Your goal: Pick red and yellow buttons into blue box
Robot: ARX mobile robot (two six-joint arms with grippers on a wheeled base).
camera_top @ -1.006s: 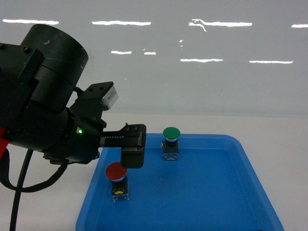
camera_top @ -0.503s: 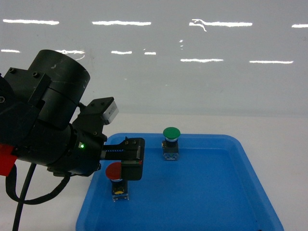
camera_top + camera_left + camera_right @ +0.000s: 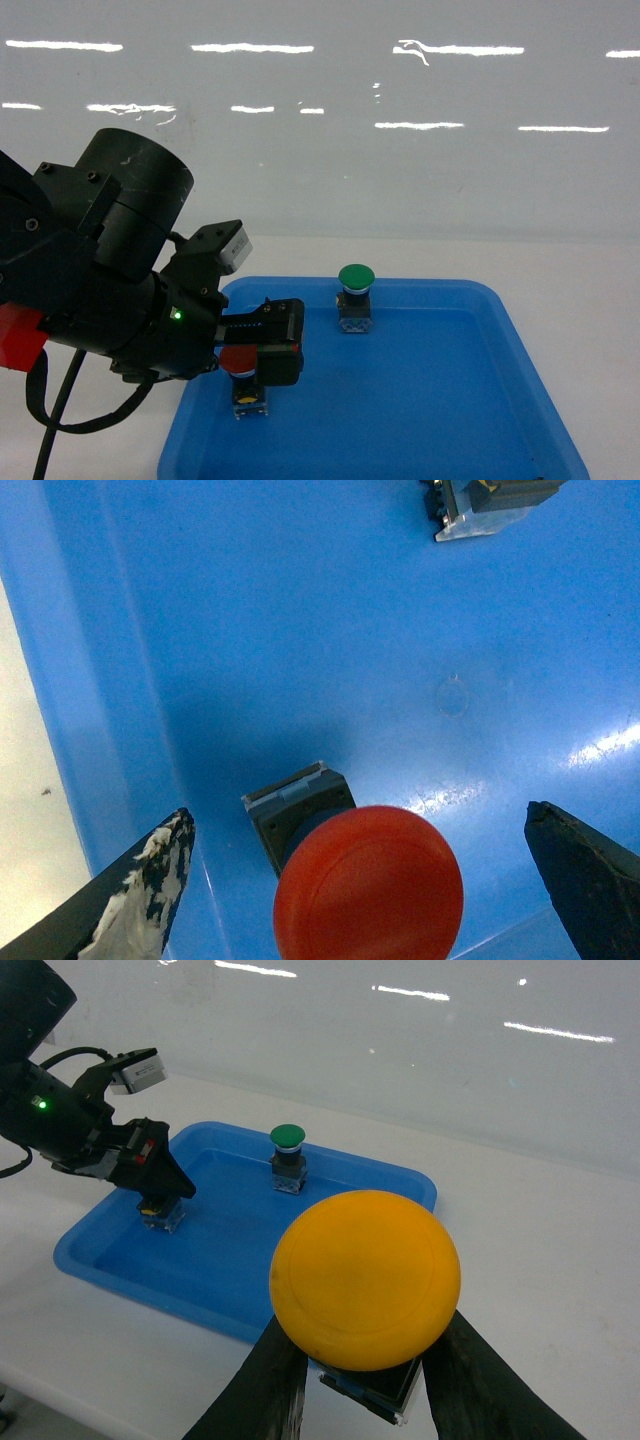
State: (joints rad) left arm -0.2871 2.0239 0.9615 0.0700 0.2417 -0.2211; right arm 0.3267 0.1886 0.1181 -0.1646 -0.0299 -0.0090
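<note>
The red button [image 3: 236, 363] stands upright on its switch block near the left wall of a shallow blue tray [image 3: 450, 400]. My left gripper [image 3: 268, 352] hangs right over it, open. In the left wrist view the red cap [image 3: 368, 885] sits between the two spread fingertips of the left gripper [image 3: 358, 825], touching neither. My right gripper [image 3: 365, 1360] is shut on the yellow button [image 3: 365, 1278], gripping its switch block above the white table, to the right of the tray. The right gripper lies outside the head view. The blue tray is in view.
A green-capped button [image 3: 356, 290] stands at the tray's back middle, to the right of the left gripper; its block shows at the top of the left wrist view [image 3: 490, 505]. The tray's left wall [image 3: 70, 680] is close beside the left finger. White table [image 3: 540, 1240] surrounds the tray.
My left arm has sunk lower and come slightly forward, so the open gripper now stands around the red button's cap instead of above it. The buttons in the tray have not moved.
</note>
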